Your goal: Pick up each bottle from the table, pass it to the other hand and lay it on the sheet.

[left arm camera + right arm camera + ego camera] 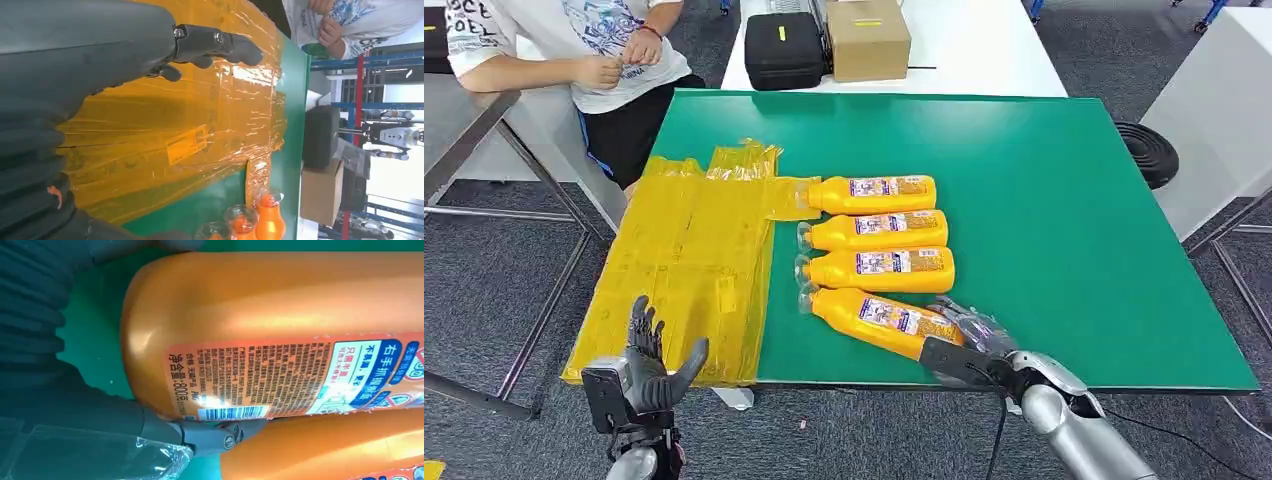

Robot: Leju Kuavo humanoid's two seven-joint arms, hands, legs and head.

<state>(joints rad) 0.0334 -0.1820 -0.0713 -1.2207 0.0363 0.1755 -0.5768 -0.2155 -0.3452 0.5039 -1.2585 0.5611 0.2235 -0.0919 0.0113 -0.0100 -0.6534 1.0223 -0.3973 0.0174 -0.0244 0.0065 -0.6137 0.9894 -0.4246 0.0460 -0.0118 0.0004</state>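
From the head view, 4 orange bottles are lying side by side on the green table (1074, 230), caps pointing toward the yellow plastic sheet (684, 270). The right hand (964, 345) is wrapping around the base of the nearest bottle (879, 320), which is lying slightly askew from the other 3. The left hand (656, 365) is waiting over the near edge of the sheet, fingers spread and holding nothing. A person (594, 50) is standing at the far left corner.

In the left wrist view, the left hand's fingers (220, 45) are hovering apart above the crinkled, glossy sheet (165, 130), with 3 bottle necks (267, 220) showing beyond it.

The right wrist view is adding what the head view cannot: the nearest bottle's printed label (280, 380) reading 800 and a finger (210, 435) pressing against its rounded base. The bottle is probably full, fairly heavy, rigid and smooth, so a grip around the body near the label seems safer than at the base.
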